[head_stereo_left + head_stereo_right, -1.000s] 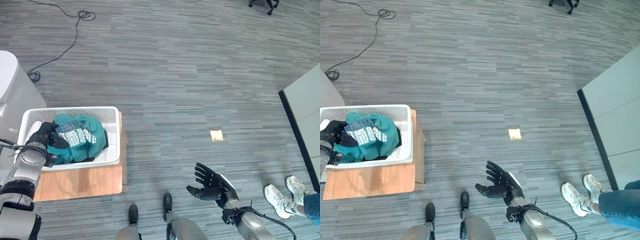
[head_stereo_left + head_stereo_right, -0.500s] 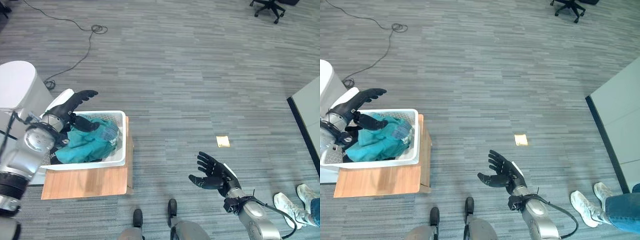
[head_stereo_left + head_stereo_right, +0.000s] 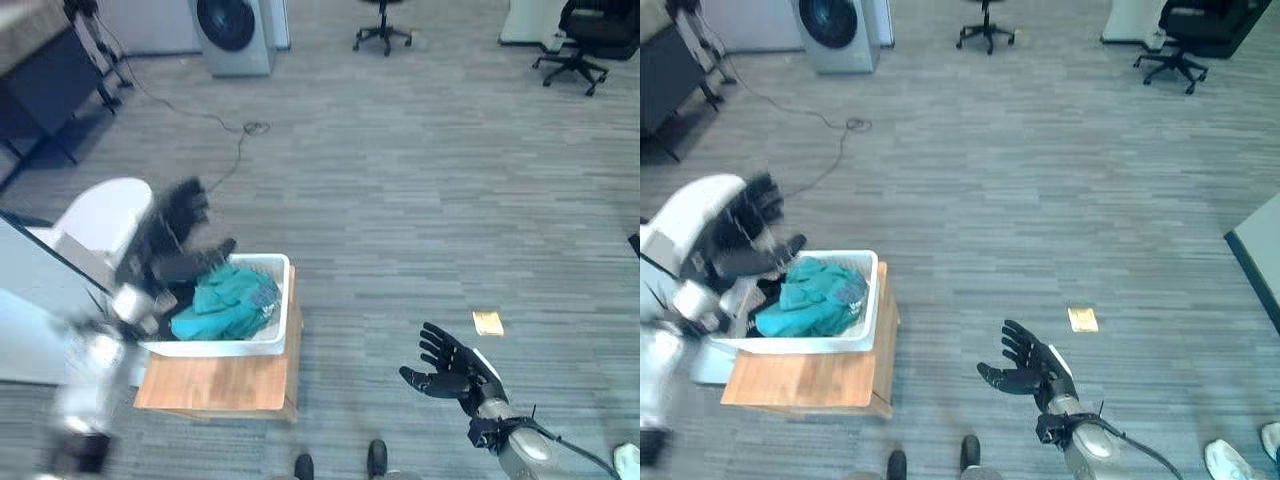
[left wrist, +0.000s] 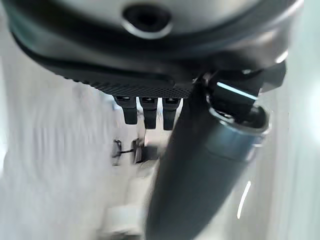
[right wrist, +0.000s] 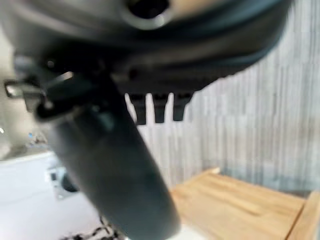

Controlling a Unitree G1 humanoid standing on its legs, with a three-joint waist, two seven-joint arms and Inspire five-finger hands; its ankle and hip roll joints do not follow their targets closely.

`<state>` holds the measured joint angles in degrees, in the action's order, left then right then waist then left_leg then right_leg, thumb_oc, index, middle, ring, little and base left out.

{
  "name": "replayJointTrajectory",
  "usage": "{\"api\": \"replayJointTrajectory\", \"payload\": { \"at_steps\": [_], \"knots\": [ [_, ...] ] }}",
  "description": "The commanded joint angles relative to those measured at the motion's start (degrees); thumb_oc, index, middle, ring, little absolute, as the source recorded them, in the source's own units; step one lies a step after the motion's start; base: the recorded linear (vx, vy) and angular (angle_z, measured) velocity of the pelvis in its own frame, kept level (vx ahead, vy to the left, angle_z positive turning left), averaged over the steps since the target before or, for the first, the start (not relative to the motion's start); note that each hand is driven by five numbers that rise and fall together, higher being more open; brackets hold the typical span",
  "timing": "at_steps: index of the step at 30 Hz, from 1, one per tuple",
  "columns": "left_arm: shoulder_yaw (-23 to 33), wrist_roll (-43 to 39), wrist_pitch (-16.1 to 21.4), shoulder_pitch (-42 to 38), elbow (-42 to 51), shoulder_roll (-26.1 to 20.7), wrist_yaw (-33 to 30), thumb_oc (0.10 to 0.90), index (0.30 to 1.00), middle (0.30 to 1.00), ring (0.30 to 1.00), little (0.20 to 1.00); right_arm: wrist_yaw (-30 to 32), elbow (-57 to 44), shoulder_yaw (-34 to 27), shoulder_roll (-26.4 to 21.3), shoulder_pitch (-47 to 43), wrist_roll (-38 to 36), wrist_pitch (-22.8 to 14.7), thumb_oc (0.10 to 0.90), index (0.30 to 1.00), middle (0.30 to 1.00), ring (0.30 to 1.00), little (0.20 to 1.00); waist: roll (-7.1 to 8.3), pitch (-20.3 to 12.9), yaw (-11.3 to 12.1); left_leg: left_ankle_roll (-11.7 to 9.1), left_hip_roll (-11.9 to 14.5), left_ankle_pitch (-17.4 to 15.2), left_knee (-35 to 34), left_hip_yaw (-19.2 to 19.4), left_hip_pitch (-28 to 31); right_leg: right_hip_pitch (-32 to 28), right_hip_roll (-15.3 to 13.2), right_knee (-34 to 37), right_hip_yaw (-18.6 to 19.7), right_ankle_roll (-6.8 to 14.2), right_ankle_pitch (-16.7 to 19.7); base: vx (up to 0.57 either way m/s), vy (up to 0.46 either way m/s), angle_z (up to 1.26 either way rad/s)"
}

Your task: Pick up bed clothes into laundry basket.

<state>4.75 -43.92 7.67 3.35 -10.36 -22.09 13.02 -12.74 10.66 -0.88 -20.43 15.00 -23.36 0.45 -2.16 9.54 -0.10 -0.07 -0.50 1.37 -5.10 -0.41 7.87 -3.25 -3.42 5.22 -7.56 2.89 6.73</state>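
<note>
**Teal bedding in the basket, both hands spread open**

Grey striped carpet runs across the room, and we see office chairs and a front-loading washing machine along the far wall.

Our left hand hangs raised over the far-left corner of the laundry basket, fingers straight and splayed, thumb pointing toward the cloth; it holds nothing. Just beside and below it lie the bed clothes, a crumpled teal heap with a paler printed patch on top and a bit of dark fabric at the left edge. The heap's long axis runs roughly across the basket from left to right, and it fills most of the white tub without hanging over the rim. The basket sits on a low wooden platform, with a white rounded object just to its left.

Our right hand hovers well apart over bare carpet, palm turned left, fingers spread and empty. A small yellow slip lies on the floor near it.
</note>
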Motion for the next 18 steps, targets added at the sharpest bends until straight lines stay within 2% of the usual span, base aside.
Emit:
{"api": "replayJointTrajectory", "payload": {
  "at_steps": [1, 2, 3, 7, 13, 18],
  "knots": [
    [-2.1, -1.8, 0.5, 0.0, -1.3, -2.2, 3.9, 0.800, 0.900, 0.900, 0.900, 0.900, -1.5, -5.8, -4.1, -0.5, -0.8, 1.3, -4.4, 0.800, 0.900, 0.900, 0.900, 0.900, 0.34, -3.6, -0.1, -0.2, -0.7, -3.2, 0.7, 0.3, -2.5, -1.4, -3.4, -7.4, -0.5, 4.8, -12.4, 0.00, 0.004, -0.06],
    [-2.1, -1.8, 0.5, 0.1, -1.3, -2.1, 3.9, 0.800, 0.900, 0.900, 0.900, 0.900, -1.5, -5.8, -4.1, -0.6, -0.8, 1.3, -4.3, 0.800, 0.900, 0.900, 0.900, 0.900, 0.30, -3.6, -0.1, -0.2, -0.7, -3.3, 0.7, 0.3, -2.5, -1.4, -3.4, -7.4, -0.5, 4.8, -12.4, 0.01, -0.014, -0.07],
    [-1.9, -5.5, -1.0, 3.6, -1.7, 2.9, 4.7, 0.800, 0.900, 0.900, 0.900, 0.900, -1.4, -6.3, -5.1, 0.3, 0.4, 1.6, -4.5, 0.800, 0.900, 0.900, 0.900, 0.900, 0.58, -3.8, 0.1, 0.1, -0.7, -3.3, 0.8, 0.4, -2.3, -1.3, -3.3, -7.6, -0.1, 4.7, -12.5, 0.00, 0.000, 0.00],
    [-2.1, -7.7, -0.7, 5.6, -1.4, 7.5, 3.0, 0.800, 0.900, 0.900, 0.900, 0.900, -0.5, -6.3, -6.2, 1.9, 2.6, 2.3, -4.9, 0.800, 0.900, 0.900, 0.900, 0.900, 0.87, -3.7, 0.3, 0.3, -0.7, -3.4, 0.7, 0.1, -2.3, -1.4, -3.3, -7.7, -0.2, 4.5, -12.6, 0.00, -0.017, 0.01],
    [-6.6, -3.4, -0.1, 6.3, -2.4, 7.5, -0.9, 0.800, 0.900, 0.900, 0.900, 0.900, 1.6, -6.7, -4.9, 2.8, 3.2, 1.6, -5.5, 0.800, 0.900, 0.900, 0.900, 0.900, 0.86, -3.0, 0.1, 0.4, -0.7, -3.1, 1.0, 0.1, -2.7, -0.9, -3.2, -8.2, 0.1, 4.5, -12.8, -0.01, -0.014, 0.00],
    [-10.2, -2.9, -1.3, 6.6, -2.1, 7.4, -0.1, 0.800, 0.900, 0.900, 0.900, 0.900, 1.2, -8.3, -3.3, 2.9, 4.4, 1.3, -5.1, 0.800, 0.900, 0.900, 0.900, 0.900, 0.81, -2.5, -0.3, 0.6, -0.7, -3.2, 1.1, 0.5, -2.5, -0.7, -3.2, -8.6, 0.7, 4.4, -12.9, 0.00, -0.002, -0.01]
  ]
}}
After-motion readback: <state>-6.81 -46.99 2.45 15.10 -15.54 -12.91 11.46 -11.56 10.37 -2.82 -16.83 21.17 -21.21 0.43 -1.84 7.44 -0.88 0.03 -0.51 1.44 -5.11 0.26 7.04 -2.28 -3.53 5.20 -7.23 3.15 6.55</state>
